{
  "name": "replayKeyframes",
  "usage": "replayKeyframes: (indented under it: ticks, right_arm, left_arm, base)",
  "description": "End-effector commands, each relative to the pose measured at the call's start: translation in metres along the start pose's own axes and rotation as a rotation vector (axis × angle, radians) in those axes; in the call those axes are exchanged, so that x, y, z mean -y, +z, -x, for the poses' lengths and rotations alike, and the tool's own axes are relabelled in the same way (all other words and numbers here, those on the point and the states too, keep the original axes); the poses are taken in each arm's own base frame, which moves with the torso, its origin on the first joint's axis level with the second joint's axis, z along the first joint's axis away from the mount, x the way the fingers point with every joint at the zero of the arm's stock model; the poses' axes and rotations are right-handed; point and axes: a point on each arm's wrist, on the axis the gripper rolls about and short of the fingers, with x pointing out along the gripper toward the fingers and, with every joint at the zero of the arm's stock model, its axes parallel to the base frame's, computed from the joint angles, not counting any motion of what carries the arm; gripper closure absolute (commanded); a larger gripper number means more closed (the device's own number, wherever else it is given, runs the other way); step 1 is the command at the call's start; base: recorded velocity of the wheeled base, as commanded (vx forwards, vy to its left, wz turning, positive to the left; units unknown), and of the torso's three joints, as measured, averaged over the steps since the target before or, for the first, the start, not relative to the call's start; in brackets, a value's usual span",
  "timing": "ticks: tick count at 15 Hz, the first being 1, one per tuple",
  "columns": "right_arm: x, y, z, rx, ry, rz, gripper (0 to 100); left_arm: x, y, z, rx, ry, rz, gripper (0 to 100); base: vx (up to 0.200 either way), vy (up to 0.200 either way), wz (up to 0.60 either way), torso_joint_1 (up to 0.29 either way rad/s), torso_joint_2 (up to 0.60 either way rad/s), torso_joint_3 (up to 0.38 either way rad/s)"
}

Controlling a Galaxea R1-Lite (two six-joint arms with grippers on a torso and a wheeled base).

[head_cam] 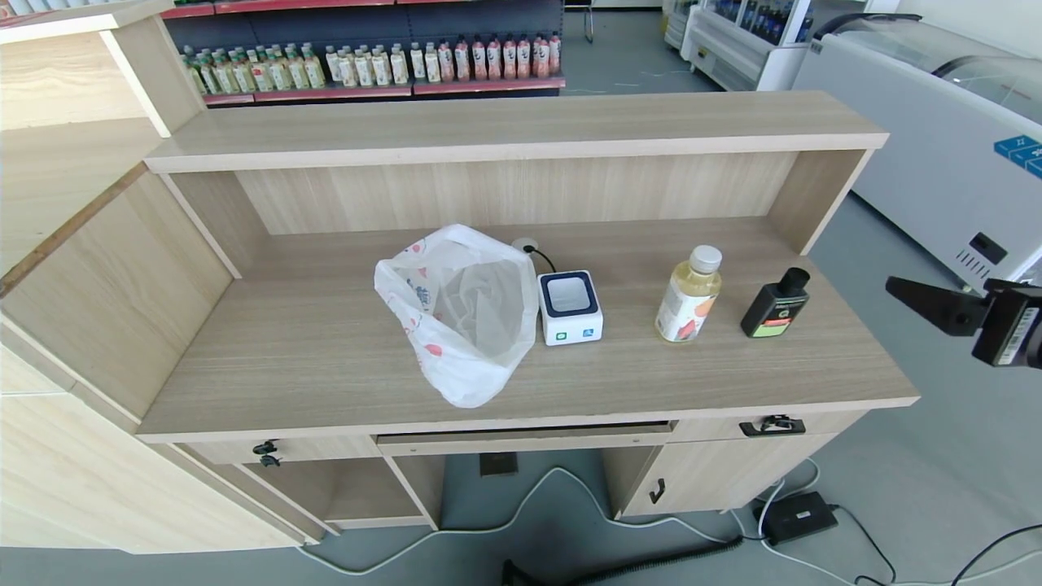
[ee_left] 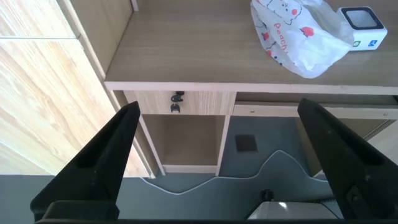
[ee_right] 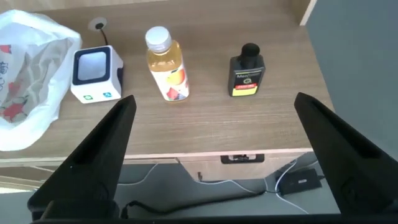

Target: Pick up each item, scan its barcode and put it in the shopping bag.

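Hovering with jaws spread, the right gripper (ee_right: 214, 99) is probably needing a square, mid-body grip on the nearby black bottle (ee_right: 247, 73).

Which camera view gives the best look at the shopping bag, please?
The head view: the shopping bag lies whole on the counter, open mouth visible, beside the scanner. The left wrist view shows mainly its printed side; the right wrist view cuts part off.

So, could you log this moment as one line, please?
picked: nothing yet | left gripper: open, off counter | right gripper: open, right of counter | juice bottle, black bottle: upright on counter | shopping bag: beside scanner
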Motion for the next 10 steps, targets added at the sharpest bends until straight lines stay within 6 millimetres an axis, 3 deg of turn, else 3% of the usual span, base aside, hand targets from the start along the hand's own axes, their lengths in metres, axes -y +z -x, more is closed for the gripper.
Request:
replayKeyframes:
  ticks: [1,4,10]
  right_arm:
    - [0.018,-0.056,-0.068,-0.166,-0.062,0.011,0]
    - [0.019,-0.087,-0.099,-0.218,-0.056,0.007,0]
    - [0.008,-0.096,-0.159,-0.145,-0.007,0.042,0]
  left_arm:
    - [0.000,0.000,0.000,0.001,0.001,0.000,0]
    - [0.000,0.000,0.000,0.001,0.001,0.000,0]
    - [0.000,0.000,0.000,0.001,0.001,0.000,0]
  base:
    - [0.000,0.000,0.00,0.000,0.00,0.000]
    - [0.000,0.000,0.00,0.000,0.00,0.000]
    - [0.000,0.000,0.00,0.000,0.00,0.000]
